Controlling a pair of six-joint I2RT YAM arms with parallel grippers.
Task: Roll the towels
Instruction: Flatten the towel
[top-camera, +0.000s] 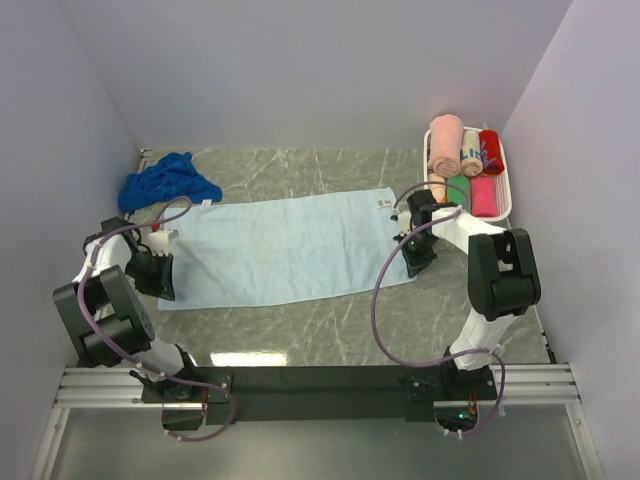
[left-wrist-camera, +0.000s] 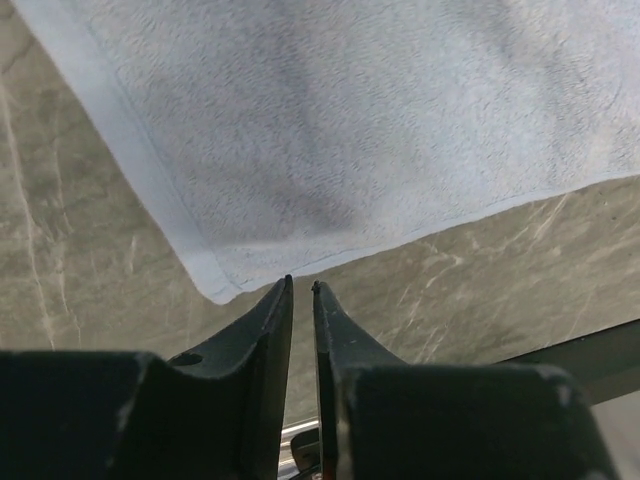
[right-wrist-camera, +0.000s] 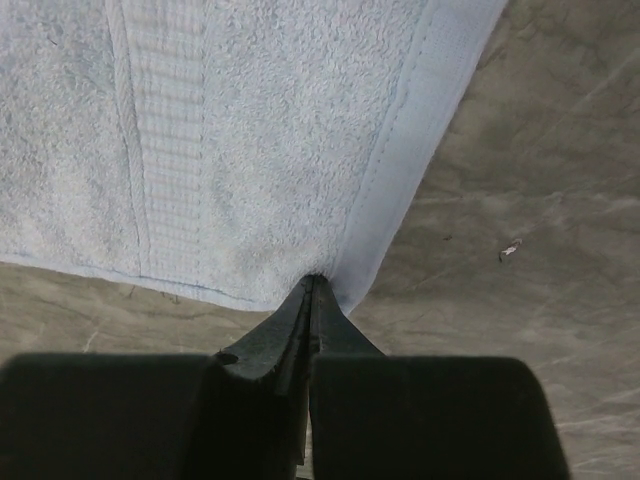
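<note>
Pale blue towel (top-camera: 290, 248) lay flat and spread on the bench (top-camera: 330, 330), long axis running left-right, nothing rolled yet. Royal blue towel (top-camera: 165, 185) sat in a crumpled heap at the far left, just off the pale one's far-left corner, with no gripper near it.

Right gripper (right-wrist-camera: 312, 280) was fully closed at the near hem, right beside the near-right corner. The cloth puckered into the tips, so it looked pinched. Left gripper (left-wrist-camera: 302, 283) was closed down to a thin slit, tips at the near hem just right of the near-left corner. No cloth sat in that slit.

Key relation: both grippers were on the same near long edge, one at each end, and the whole towel lay to the far side of them. Each arm had its own corner, but the right was better placed than the left. Judged from that, the coming move carries the near edge toward the far edge, across the short axis, either a lengthwise fold or the first turn of the roll. Risk: if the left gets no hold, that corner stays down and the edge goes skewed.

White basket (top-camera: 508, 170) at the far right held rolled pink, green and red towels, not part of this.
</note>
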